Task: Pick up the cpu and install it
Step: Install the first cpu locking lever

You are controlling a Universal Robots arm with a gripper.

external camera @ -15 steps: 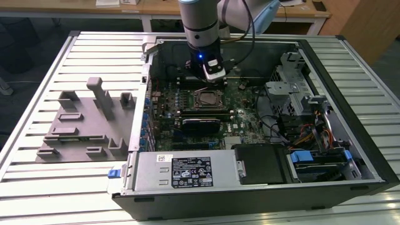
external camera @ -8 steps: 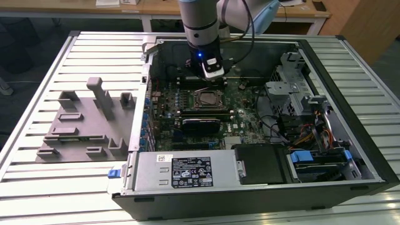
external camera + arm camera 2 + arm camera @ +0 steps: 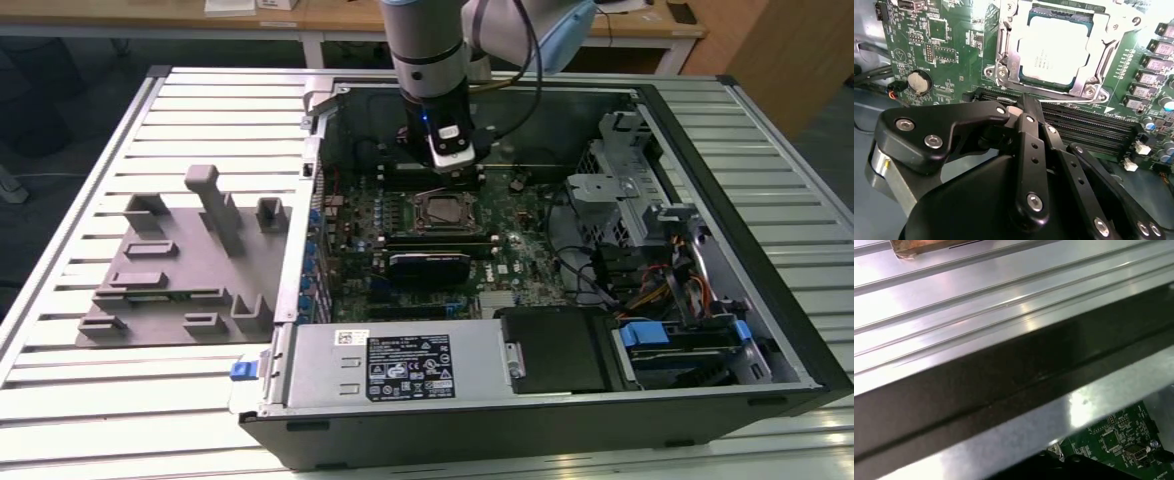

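While the cpu (image 3: 1054,47) is already sitting in its socket (image 3: 1004,60), the claw (image 3: 461,178) is hovering near it, clenched on nothing; the installing seems nearly done.

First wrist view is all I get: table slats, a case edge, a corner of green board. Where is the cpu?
Observer: In the second wrist view the cpu lies flat in the socket frame on the board.
Operator: Is the gripper holding it?
Observer: No. The gripper is apart from the cpu; it lines up with the memory slots next to the socket frame.
Operator: Where is the arm overall?
Observer: In the exterior view the gripper hangs inside the open case, close to the cpu, on its far side from that camera.
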